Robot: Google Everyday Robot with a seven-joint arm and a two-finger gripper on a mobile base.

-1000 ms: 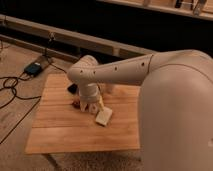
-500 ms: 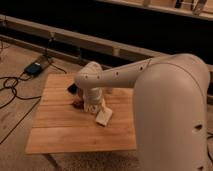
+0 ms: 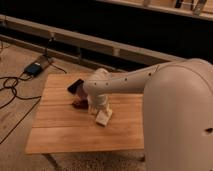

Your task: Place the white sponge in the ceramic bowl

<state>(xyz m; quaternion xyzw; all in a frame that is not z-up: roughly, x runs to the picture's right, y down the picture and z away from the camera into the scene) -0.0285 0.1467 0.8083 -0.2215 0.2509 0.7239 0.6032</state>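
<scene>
The white sponge (image 3: 103, 118) lies at a slant on the wooden table (image 3: 60, 130), near its middle. My gripper (image 3: 98, 108) hangs at the end of the white arm that reaches in from the right, right at the sponge's upper left edge and still some way above it. Just left of the gripper a dark maroon thing, which I take for the ceramic bowl (image 3: 78, 103), shows partly from behind the wrist.
A flat black slab (image 3: 76, 86) lies on the table behind the bowl. The big white arm (image 3: 175, 110) covers the table's right side. Cables and a small box (image 3: 34, 68) lie on the floor to the left. A dark ledge runs along the back.
The gripper has crept slightly right and down toward the sponge. The sponge has stayed where it was.
</scene>
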